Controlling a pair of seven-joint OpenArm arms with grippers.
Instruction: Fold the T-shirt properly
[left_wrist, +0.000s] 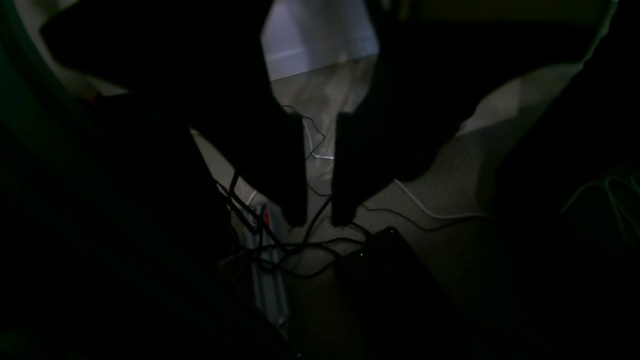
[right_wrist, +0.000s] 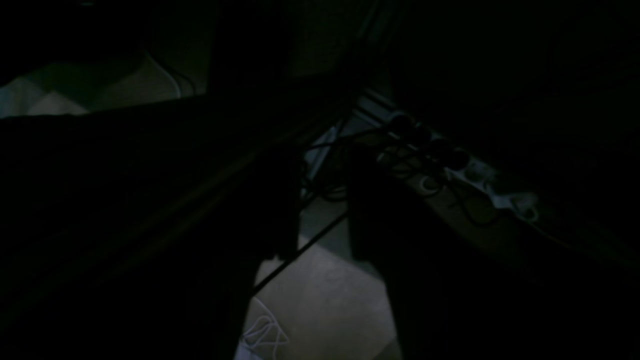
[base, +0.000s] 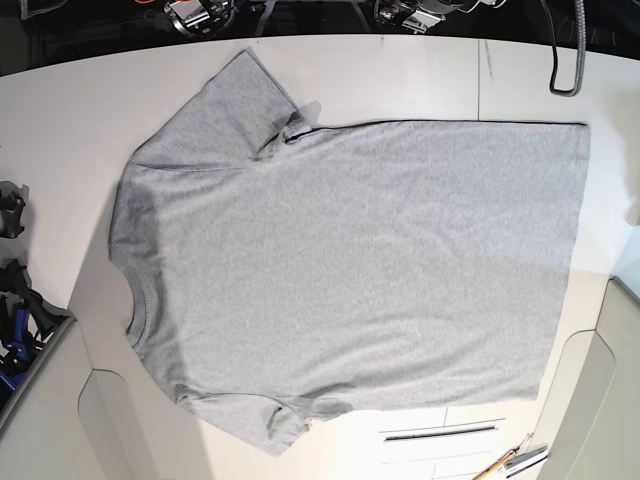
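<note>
- Base view shows the large light heather-grey short-sleeved T-shirt (base: 360, 260), plain side up, spread on the white counter (base: 350, 85), in front of both tools and apart from them.
- Its neck opening is to the view's left. One sleeve reaches up near the right tool; the other sleeve is on the far side from the tools, with some creases.
- The left tool (left_wrist: 320, 215), black with two fingers, is open only a little: a narrow gap is between the fingertips, and nothing is held in it.
- The right tool (right_wrist: 323, 200), also black, is open a small amount. Its view is very dark, but I can see no cloth between the fingers.
- Beyond the left tool, in its wrist view, are tangled black cables (left_wrist: 300, 246) and a thin white cable (left_wrist: 432, 215) over the greyish floor (left_wrist: 345, 92).
- Well apart from both tools, past the shirt, a yellow-orange pencil (base: 497, 463) lies at the counter's lower right.
</note>
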